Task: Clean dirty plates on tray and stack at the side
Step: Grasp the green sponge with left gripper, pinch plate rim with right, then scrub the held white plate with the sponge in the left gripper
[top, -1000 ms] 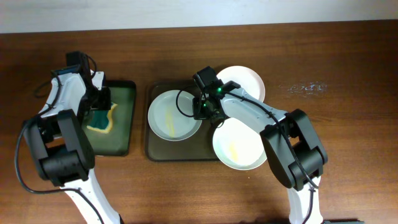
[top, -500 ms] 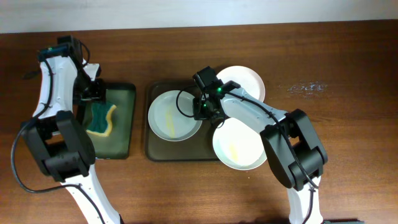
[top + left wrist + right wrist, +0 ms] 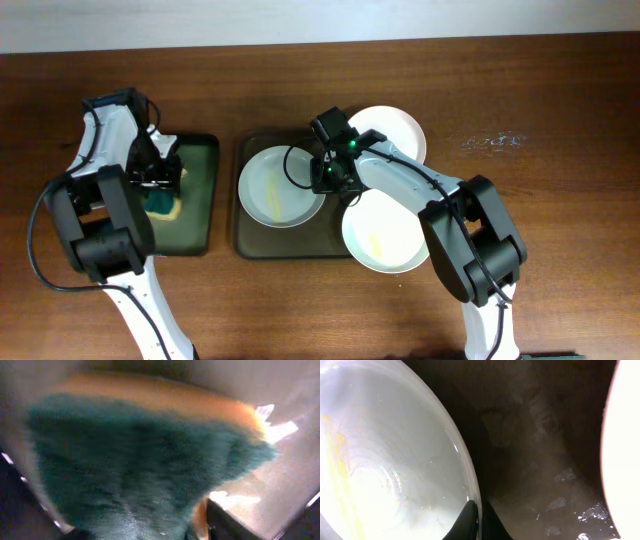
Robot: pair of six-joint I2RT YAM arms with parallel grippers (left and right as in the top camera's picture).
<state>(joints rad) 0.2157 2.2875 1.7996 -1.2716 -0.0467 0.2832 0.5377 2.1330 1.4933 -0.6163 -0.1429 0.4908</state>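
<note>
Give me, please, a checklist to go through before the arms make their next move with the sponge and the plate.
1. Right pincer holds the round white plate with yellow smears: ok, its fingertips close on the rim.
2. That plate lies on the large dark brown-grey rectangular tray: ok.
3. Left pincer grips the green-and-yellow sponge: cannot tell. The sponge fills the blurred wrist view.
4. Sponge is lifted off the narrow black tray with green inside: cannot tell from above.
5. Held plate is clean: not ok, a yellow streak shows inside.
</note>
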